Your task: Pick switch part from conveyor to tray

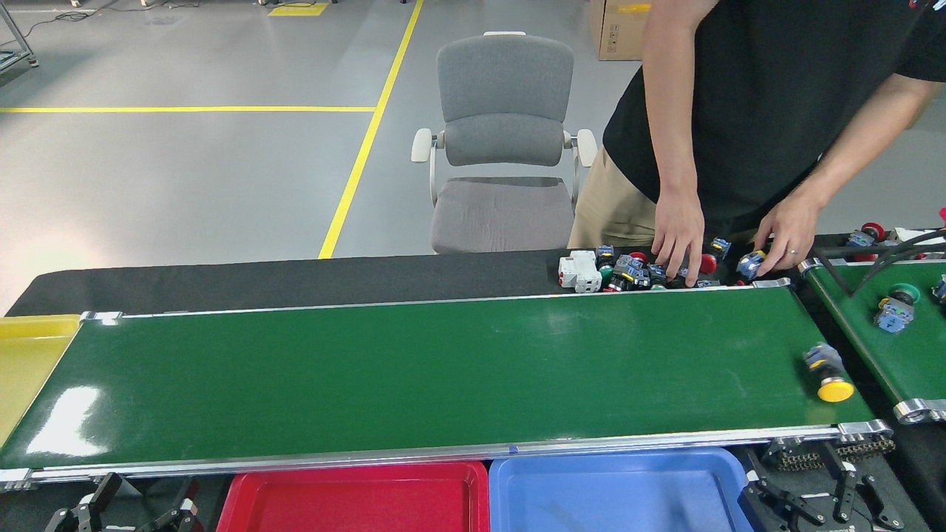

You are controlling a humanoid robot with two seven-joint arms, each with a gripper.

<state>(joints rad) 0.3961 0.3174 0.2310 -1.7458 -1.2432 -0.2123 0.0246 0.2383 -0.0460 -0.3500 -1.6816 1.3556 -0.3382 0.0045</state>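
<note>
Yellow-capped switch part lies on conveyor, far right; long axis diagonal, cap toward near-right. Grey-blue body. Left tool and right tool: wide open.

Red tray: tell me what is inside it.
The red tray shows only bare red floor; no switch part is in it. Its near portion is cut off by the picture's bottom edge, so that part cannot be checked.

2 conveyors, 1 yellow-cap switch part on one, 1 red tray, 1 blue tray, 2 hands (pile uncountable)
</note>
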